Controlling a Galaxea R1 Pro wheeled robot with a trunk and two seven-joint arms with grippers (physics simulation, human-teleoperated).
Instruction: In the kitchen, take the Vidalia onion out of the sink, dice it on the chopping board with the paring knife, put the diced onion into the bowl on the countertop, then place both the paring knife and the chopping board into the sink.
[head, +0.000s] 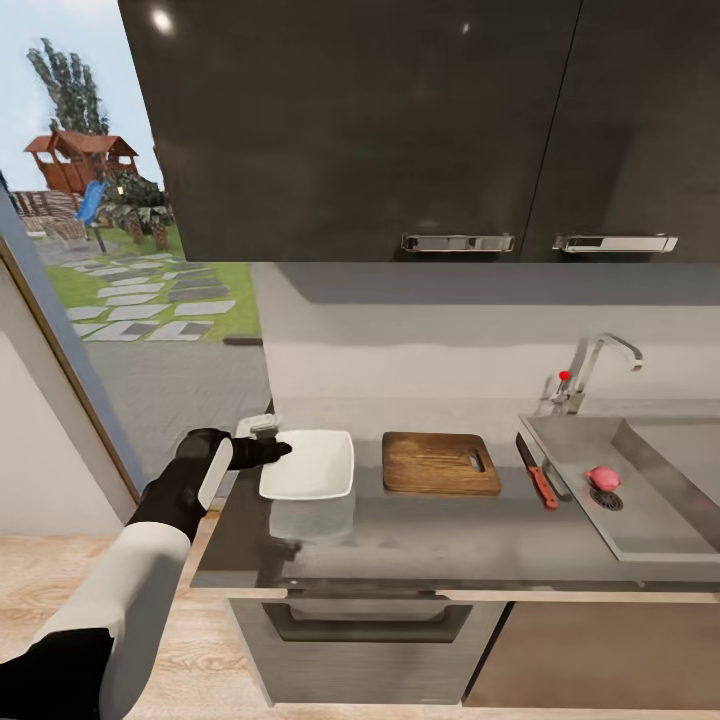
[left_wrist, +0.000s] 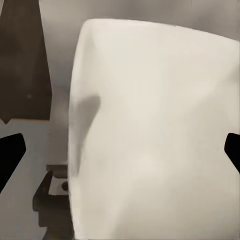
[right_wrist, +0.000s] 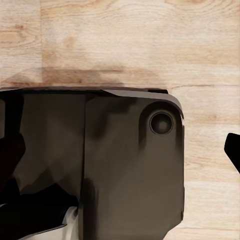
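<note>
Head view: my left tool (head: 283, 450) sits at the bowl (head: 310, 464) rim, fingers spread wide apart, gripping nothing as far as I can judge. The onion (head: 601, 477) lies in the sink (head: 640, 520), far past the board (head: 441, 463) and knife (head: 536, 471). I'd reposition toward it first; I cannot tell the right tool's state.

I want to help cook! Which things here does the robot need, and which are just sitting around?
Needed:
Vidalia onion, in the sink
chopping board
paring knife
bowl, by the left gripper
countertop

Just there:
tap
wall cupboards
garden playhouse
</note>
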